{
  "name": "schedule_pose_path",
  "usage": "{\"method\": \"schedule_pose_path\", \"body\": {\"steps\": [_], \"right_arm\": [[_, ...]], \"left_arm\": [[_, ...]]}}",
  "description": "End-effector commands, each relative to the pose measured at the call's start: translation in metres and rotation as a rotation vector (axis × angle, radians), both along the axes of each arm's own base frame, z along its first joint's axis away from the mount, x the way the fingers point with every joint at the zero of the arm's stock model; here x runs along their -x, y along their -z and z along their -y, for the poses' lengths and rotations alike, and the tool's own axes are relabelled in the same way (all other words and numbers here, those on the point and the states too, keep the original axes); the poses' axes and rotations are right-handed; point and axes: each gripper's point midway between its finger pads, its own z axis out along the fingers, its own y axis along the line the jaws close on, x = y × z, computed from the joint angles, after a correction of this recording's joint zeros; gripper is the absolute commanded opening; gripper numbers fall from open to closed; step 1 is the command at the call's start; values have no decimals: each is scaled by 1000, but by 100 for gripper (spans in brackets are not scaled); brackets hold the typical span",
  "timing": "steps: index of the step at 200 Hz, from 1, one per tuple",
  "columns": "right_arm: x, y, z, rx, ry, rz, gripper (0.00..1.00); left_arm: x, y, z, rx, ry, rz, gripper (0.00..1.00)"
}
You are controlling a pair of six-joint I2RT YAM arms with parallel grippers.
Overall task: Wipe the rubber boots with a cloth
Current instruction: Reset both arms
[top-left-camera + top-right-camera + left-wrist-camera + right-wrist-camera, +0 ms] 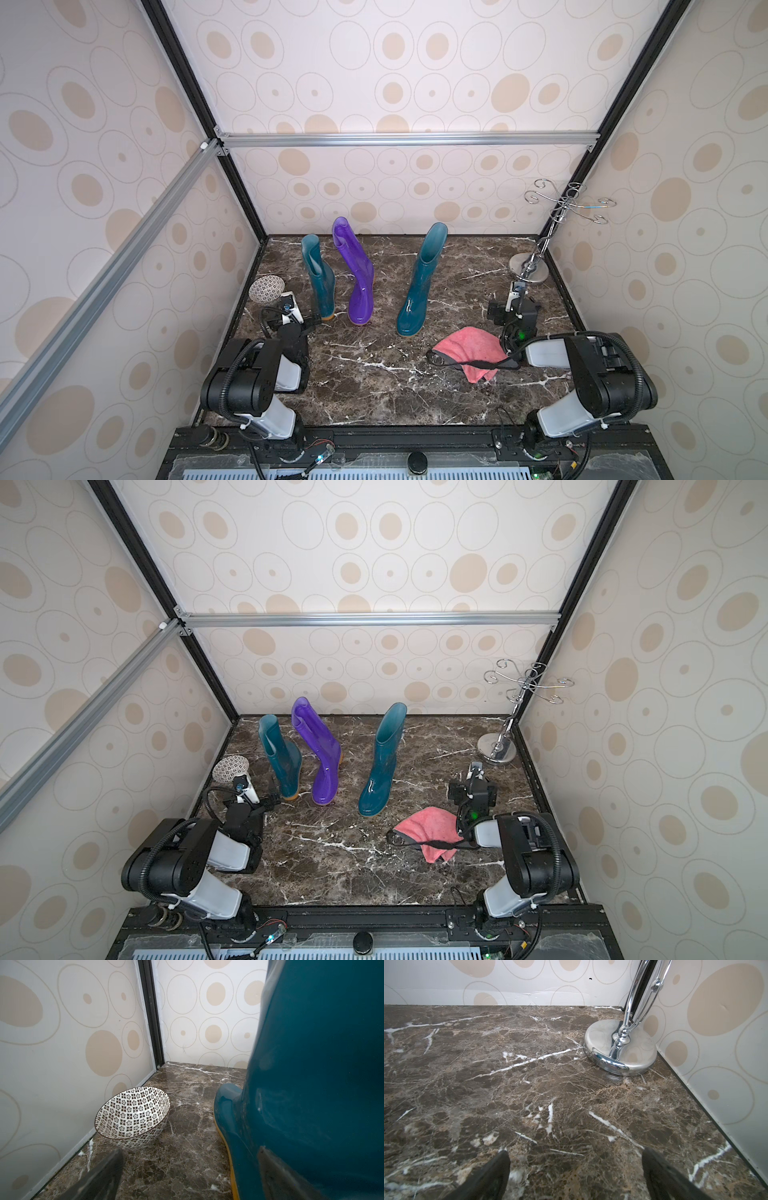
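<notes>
Cloth [469,353]: pink, fluffy, crumpled on the marble surface [374,386], behind and inboard of the right end effector [576,1169]. That one points away, at a chrome stand [620,1047], fingers spread, empty. The cloth's dark edge runs crosswise to its reach. Right arm is nearer. Left end effector [187,1172] is released, close against a glossy teal boot [311,1084]. Purple boot [357,274] and second teal boot [417,282] stand upright past it.

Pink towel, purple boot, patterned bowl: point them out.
pink towel [469,345], in a top view, upper pink face.
purple boot [355,266], in a top view, mid shaft.
patterned bowl [133,1111], left wrist view, inside wall.
</notes>
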Motion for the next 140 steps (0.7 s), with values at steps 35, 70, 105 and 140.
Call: {"method": "schedule_pose_path", "body": {"steps": [35, 70, 105, 140], "right_arm": [[-3, -9, -1, -2, -5, 31, 100], [-5, -7, 0, -11, -7, 21, 100], [-3, -9, -1, -11, -12, 33, 100], [-2, -8, -1, -12, -11, 30, 100]], "left_arm": [[1, -11, 0, -15, -4, 43, 100], [1, -10, 0, -15, -5, 42, 100], [-1, -10, 2, -21, 12, 37, 100], [-17, -4, 16, -46, 89, -17, 100]]}}
